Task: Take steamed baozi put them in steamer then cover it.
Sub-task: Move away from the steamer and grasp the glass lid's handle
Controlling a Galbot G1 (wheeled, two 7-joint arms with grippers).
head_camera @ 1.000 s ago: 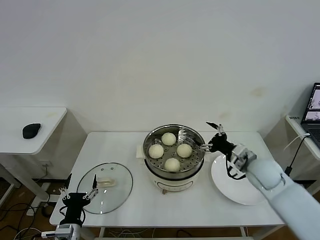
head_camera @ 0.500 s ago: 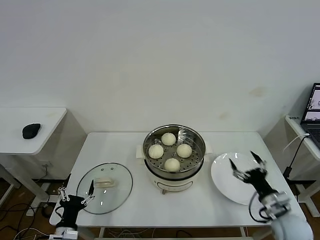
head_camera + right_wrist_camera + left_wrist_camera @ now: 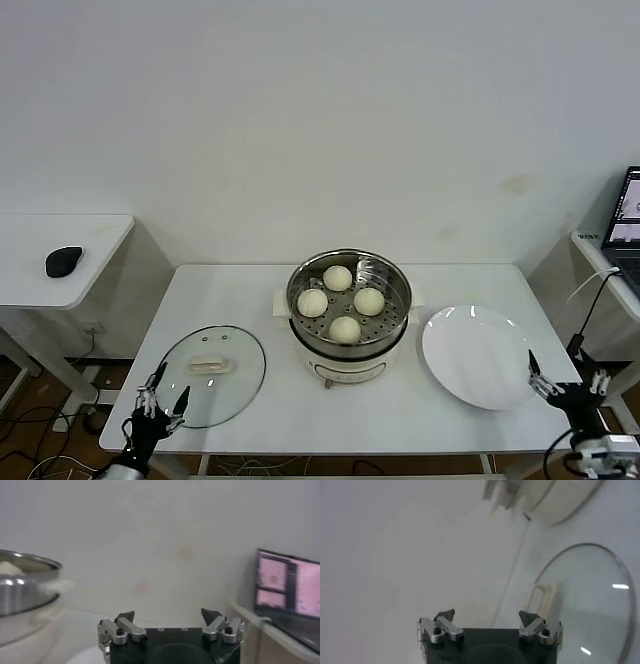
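Note:
Several pale baozi [image 3: 345, 329] lie inside the shiny steamer [image 3: 403, 312] at the table's middle. The steamer stands uncovered on its cream base. The glass cover [image 3: 240, 385] lies flat on the table to the left, its cream handle [image 3: 210, 366] facing up. My left gripper [image 3: 158, 402] hangs open and empty at the table's front left edge, just short of the cover. In the left wrist view the left gripper [image 3: 486, 615] faces the wall, with the cover [image 3: 590, 605] off to the right. My right gripper [image 3: 565, 382] is open and empty at the front right edge. The right wrist view has the right gripper [image 3: 168, 614] with the steamer [image 3: 25, 587] far off.
An empty white plate [image 3: 478, 355] sits to the right of the steamer. A laptop [image 3: 630, 215] stands on a side desk at the far right. A black mouse [image 3: 63, 261] rests on the low table at the left.
My right gripper has drawn back from the steamer's right rim, over the plate, down to the table's front right edge. My left gripper has sunk a little lower at the front left edge.

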